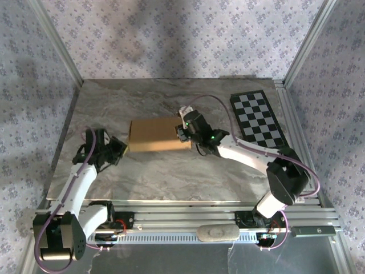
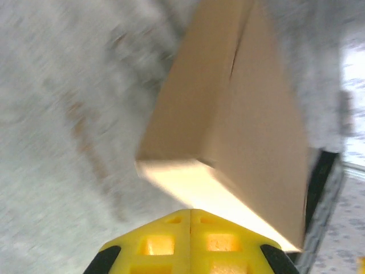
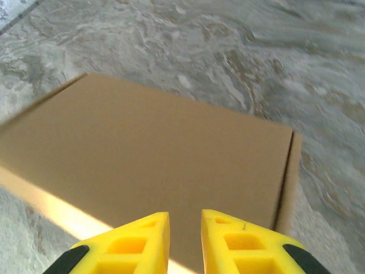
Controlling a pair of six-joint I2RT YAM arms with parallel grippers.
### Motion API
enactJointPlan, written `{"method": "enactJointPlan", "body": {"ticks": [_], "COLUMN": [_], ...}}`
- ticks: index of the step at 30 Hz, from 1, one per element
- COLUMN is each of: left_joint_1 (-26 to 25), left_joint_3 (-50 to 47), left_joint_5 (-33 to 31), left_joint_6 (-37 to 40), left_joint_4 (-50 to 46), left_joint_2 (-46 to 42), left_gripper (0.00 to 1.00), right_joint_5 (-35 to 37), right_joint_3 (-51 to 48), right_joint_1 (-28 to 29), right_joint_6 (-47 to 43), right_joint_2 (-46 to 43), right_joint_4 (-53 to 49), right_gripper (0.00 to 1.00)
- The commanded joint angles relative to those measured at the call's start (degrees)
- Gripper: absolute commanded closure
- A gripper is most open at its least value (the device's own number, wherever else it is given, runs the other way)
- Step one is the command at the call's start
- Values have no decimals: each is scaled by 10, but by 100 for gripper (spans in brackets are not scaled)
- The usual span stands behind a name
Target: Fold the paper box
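Observation:
The paper box [image 1: 155, 135] lies closed and flat in the middle of the marble table, a shallow tan cardboard rectangle. My left gripper [image 1: 121, 148] sits just off the box's left end. In the left wrist view its yellow fingers [image 2: 190, 212] are pressed together with nothing between them, pointing at the near corner of the box [image 2: 239, 114]. My right gripper [image 1: 181, 133] hovers at the box's right end. In the right wrist view it [image 3: 185, 220] stands over the lid [image 3: 159, 154] with a narrow gap between its fingers, holding nothing.
A black-and-white checkerboard [image 1: 258, 119] lies at the back right of the table. Patterned walls enclose the table [image 1: 171, 177] on three sides, and a metal rail [image 1: 188, 220] runs along the near edge by the arm bases.

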Motion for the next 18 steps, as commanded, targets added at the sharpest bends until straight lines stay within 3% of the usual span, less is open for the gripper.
{"method": "enactJointPlan", "body": {"ticks": [1,6,9,11,13,16,17,18], "left_joint_1": [-26,-34,-33,-24,-7,17,22,24], "left_joint_3": [-40,-64,-17,39,96,138,139,134], "left_joint_5": [-29,-26,-55,-87,-115,-182,-202,-212], "left_joint_6": [-28,-26,9,53,112,183,200,215], "left_joint_4": [-6,-6,-58,-108,-147,-186,-182,-171], "left_joint_2": [-22,-33,-55,-56,-42,-29,-33,-42], "left_gripper": [96,93,77,57,49,49,57,60], "right_joint_5": [-51,-41,-29,0,2,-2,19,59], "right_joint_3": [-35,-86,-106,-124,-146,-201,-218,-233], "right_joint_1": [-1,-10,-30,-57,-102,-162,-178,-185], "right_joint_6": [39,71,90,102,112,86,72,74], "right_joint_2": [-28,-71,-111,-150,-193,-294,-341,-391], "right_joint_4": [-3,0,-16,-38,-58,-68,-80,-96], "right_gripper": [79,79,76,62,1,1,1,1]}}
